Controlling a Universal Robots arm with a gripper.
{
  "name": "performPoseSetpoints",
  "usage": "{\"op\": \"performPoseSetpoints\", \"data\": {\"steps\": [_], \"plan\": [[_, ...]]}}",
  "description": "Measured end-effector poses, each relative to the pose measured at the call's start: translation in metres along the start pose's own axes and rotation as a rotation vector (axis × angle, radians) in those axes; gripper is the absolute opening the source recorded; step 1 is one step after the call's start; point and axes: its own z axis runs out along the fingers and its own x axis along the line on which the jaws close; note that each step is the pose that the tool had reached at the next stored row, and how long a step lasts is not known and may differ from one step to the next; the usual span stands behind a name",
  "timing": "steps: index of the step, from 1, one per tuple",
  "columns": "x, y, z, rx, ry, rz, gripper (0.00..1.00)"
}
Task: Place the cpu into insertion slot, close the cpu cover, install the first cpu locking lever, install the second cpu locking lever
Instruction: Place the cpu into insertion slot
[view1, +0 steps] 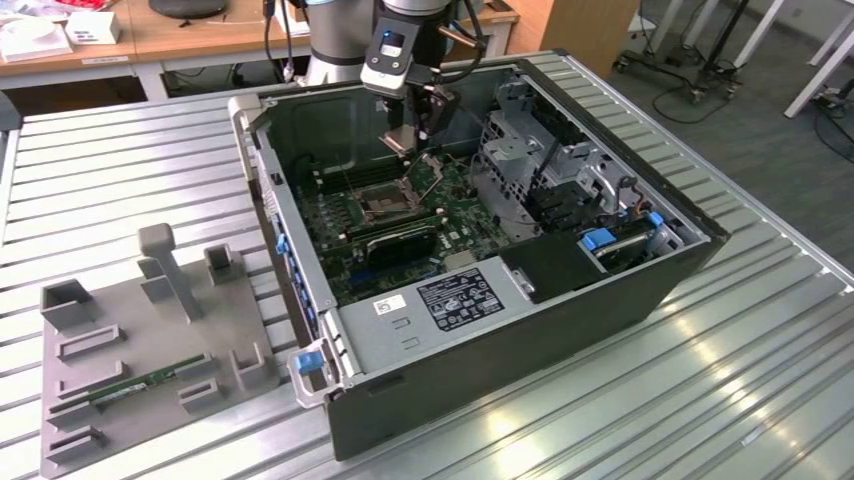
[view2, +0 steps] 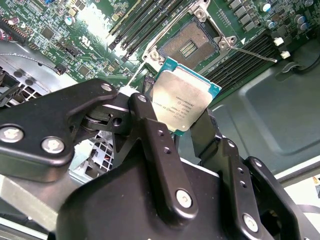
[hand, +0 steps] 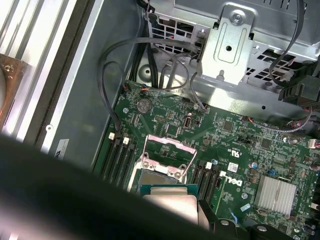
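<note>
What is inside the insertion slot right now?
The insertion slot shows a bare dark centre in the second wrist view; no chip sits in it. The cpu, held by the gripper, hides its near edge.

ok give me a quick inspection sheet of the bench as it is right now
surface: ribbed metal table carrying the open computer case
job's things: cpu clamped in the gripper, held off the board near the insertion slot, not seated; cpu cover raised open
clutter: grey fixture tray at the exterior view's left, green memory stick lying on it
grippers: gripper shut on the cpu, reaching inside the case
cables: grey cables looping beside the motherboard
surroundings: wooden desk behind the table, grey floor
</note>
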Motion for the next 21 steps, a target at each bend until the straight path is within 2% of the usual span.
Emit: {"op": "performPoseSetpoints", "data": {"steps": [7, 15, 18, 21], "plan": [[0.0000, 0.0000, 0.0008, -0.0004, 0.0003, 0.000, 0.54], [-0.0001, -0.0007, 0.0076, 0.0000, -0.0005, 0.003, 0.54], [-0.0002, -0.0009, 0.0095, -0.0004, -0.0029, 0.029, 0.54], [-0.0002, -0.0010, 0.0117, -0.0014, -0.0076, 0.081, 0.54]]}}
